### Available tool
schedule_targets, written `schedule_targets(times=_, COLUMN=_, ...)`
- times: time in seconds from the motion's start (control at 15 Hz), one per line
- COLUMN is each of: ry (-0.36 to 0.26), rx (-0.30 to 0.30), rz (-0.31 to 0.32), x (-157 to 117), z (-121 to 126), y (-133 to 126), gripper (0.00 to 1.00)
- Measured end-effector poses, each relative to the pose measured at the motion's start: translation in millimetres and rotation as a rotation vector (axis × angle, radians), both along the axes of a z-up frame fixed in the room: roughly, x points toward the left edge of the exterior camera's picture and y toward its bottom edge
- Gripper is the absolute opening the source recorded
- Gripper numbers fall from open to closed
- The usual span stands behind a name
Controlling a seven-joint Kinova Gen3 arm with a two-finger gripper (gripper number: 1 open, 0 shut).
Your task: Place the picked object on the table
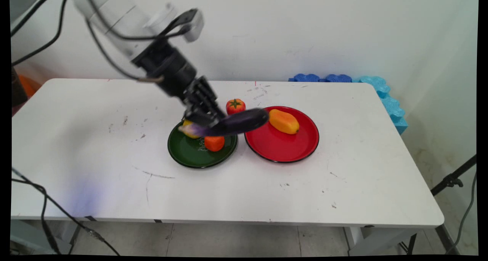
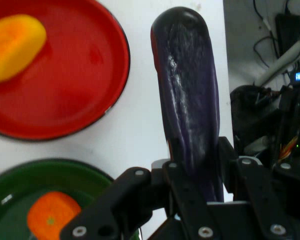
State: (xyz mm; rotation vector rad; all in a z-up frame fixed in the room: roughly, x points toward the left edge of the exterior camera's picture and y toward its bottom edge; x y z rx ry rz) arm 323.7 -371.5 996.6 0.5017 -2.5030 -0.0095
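Round dark-green plate (image 1: 190, 154), frame centre, carries a small orange fruit (image 1: 214, 143). Above it, black two-finger gripper (image 1: 204, 120) pinches a glossy purple eggplant (image 1: 236, 123); keep it level, clear of the red plate (image 1: 282, 148).

A robotics lab — a scuffed white table (image 1: 95, 139) against a bare wall (image 1: 305, 32), loose black cables (image 1: 45, 211), a tripod leg (image 1: 453, 179), blue foam blocks (image 1: 385, 97) — and toy produce on plates (image 1: 282, 146).

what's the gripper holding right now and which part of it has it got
The gripper holds a purple eggplant, clamped near its pale stem end, with the dark rounded end sticking out toward the red plate.
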Motion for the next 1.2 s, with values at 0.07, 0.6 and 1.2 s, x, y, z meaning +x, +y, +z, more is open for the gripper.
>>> schedule_targets(times=0.07, ry=-0.005, rx=0.004, rz=0.009, x=5.3, z=-7.1, y=8.3, gripper=0.00)
schedule_targets(times=0.6, ry=-0.012, rx=0.015, rz=0.045, x=10.0, z=-64.8, y=42.6, gripper=0.00)
schedule_targets(times=1.2, ry=-0.007, rx=0.024, rz=0.045, x=-11.5, z=-117.3, y=59.8, gripper=0.00)
